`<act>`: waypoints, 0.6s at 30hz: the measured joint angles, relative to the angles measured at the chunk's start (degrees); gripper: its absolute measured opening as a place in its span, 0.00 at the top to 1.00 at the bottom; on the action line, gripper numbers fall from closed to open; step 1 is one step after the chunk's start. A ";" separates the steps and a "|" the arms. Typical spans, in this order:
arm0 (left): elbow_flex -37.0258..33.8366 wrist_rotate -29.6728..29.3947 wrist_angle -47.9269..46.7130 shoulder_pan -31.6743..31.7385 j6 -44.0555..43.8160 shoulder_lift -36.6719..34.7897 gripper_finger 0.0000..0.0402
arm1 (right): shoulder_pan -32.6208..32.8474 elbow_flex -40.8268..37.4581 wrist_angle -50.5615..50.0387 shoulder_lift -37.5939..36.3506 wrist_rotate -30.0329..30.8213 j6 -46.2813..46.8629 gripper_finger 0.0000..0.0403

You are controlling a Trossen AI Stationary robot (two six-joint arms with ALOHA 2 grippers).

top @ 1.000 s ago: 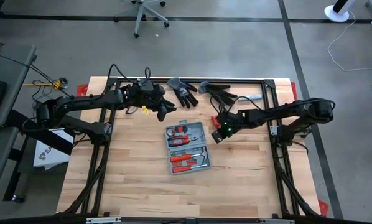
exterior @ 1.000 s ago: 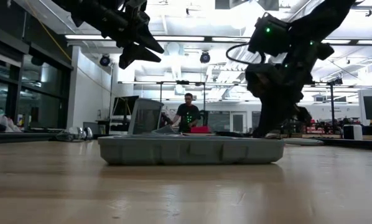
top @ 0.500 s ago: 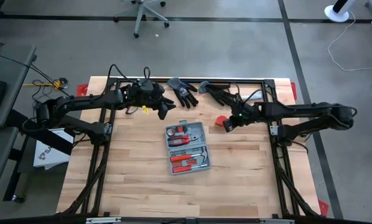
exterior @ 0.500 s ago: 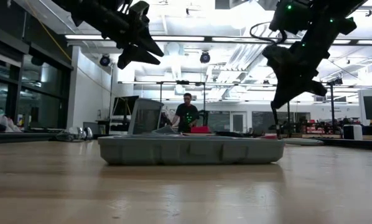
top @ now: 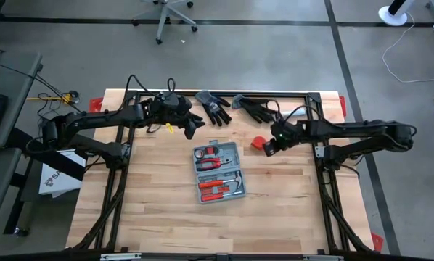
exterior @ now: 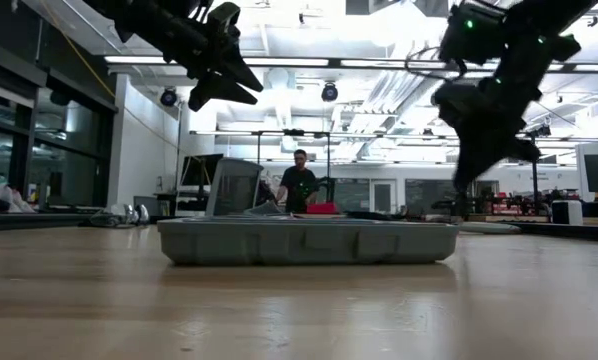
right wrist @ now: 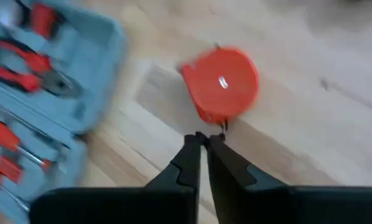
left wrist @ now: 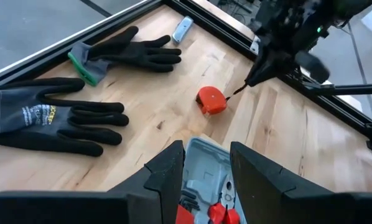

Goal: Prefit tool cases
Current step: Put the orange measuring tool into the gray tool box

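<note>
I have the tool case point(top: 218, 173) lying open and flat near the middle of the table point(top: 159, 217), its two grey halves showing red-handled tools in their moulded slots. From the case, at about two o'clock and just off its corner, sits a small round red tape measure point(top: 258, 142) on the bare wood. My right gripper point(top: 268, 150) is just beside that tape measure, on the side away from the case; through the right wrist camera its fingertips point(right wrist: 195, 140) look almost pressed together with only a thin slit between them, their points right at the tape's edge, and I cannot tell whether they touch it. From the case at about eleven o'clock, my left gripper point(top: 191, 126) hangs above the table, its fingers spread apart with nothing between them, the case's far edge showing through the gap in the left wrist view. Further out, at twelve to one o'clock along the table's far edge, two black gloves point(top: 214, 106) lie flat side by side. In the low view a person point(exterior: 301, 183) stands in the room well beyond the table.
</note>
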 joint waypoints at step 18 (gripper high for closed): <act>0.00 0.00 -3.01 0.00 -0.07 0.02 0.69 | 5.29 -11.51 20.97 0.04 -6.61 14.99 0.51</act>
